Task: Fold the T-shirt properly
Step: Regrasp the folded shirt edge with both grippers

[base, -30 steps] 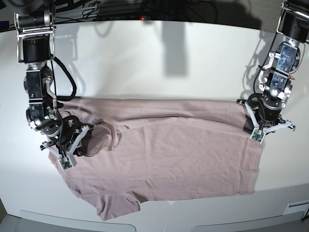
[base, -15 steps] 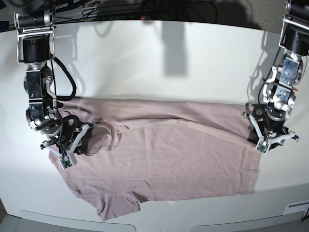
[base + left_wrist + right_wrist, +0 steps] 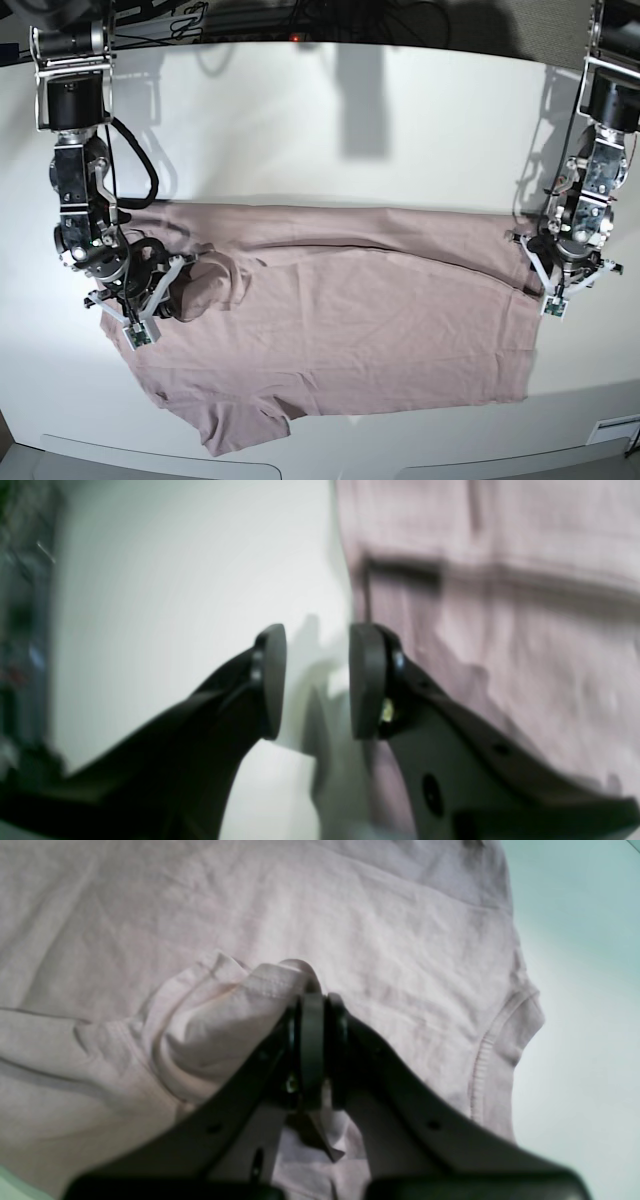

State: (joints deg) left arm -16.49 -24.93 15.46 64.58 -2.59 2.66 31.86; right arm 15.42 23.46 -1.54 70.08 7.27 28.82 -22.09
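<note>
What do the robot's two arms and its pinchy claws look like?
Both arms are chunky black-and-silver metal segments. The right arm has a looping black cable beside it; the left arm shows thin wires. Each ends in matte black curved jaws with flat rounded pads and small screw holes, on pale brackets.

T-shirt (image 3: 350, 320): one item, plain dusty mauve-pink, thin soft fabric, no print. Lies spread sideways across the white counter (image 3: 330, 130), mostly flat, with shallow creases running along its length. Straight hem edge at the base view's right; that end's nearer corner is squared off. Short sleeve with a stitched cuff sticks out at the front-left edge. At the left end, a bunched fold of fabric is raised off the surface into a rounded hump, pinched between the shut jaws of the right pincer (image 3: 316, 1010); in the right wrist view a seamed edge shows in that fold.
</note>
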